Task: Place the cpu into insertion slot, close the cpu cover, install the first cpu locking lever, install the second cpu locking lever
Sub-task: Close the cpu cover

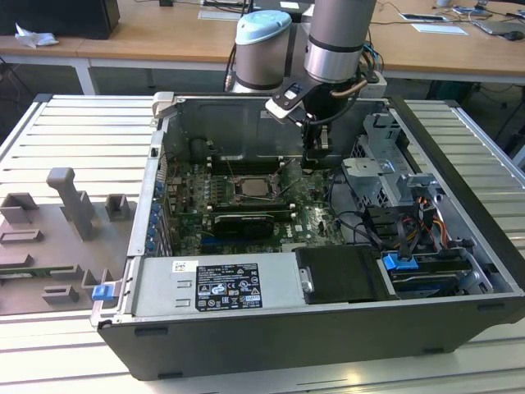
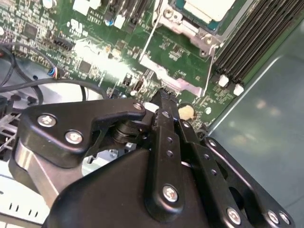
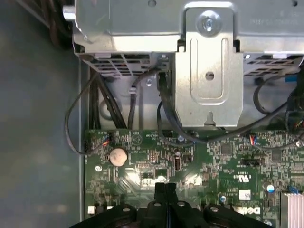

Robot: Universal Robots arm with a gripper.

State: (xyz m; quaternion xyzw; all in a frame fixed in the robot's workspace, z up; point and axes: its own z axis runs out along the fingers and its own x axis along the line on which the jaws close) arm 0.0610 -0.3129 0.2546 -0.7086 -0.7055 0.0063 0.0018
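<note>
Ribbed grey metal surface (image 1: 49, 361) carrying an open computer case (image 1: 328, 349), with grey plastic fixtures (image 1: 70, 205) standing on it toward the exterior view's left. Nearest inside the case is a labelled power supply (image 1: 213, 283); beyond it lies the green motherboard (image 1: 316, 220). At the board's middle the cpu (image 1: 256, 186) sits in the insertion slot (image 1: 272, 198), its pale face framed by the silver cpu cover (image 2: 187, 26). Just to the exterior view's right of the slot, the arm's black gripper (image 1: 316, 154) points down close to the board, its fingertips (image 3: 161, 190) pressed together with nothing seen between them. Wooden desks (image 1: 164, 37) stand farthest back.
</note>
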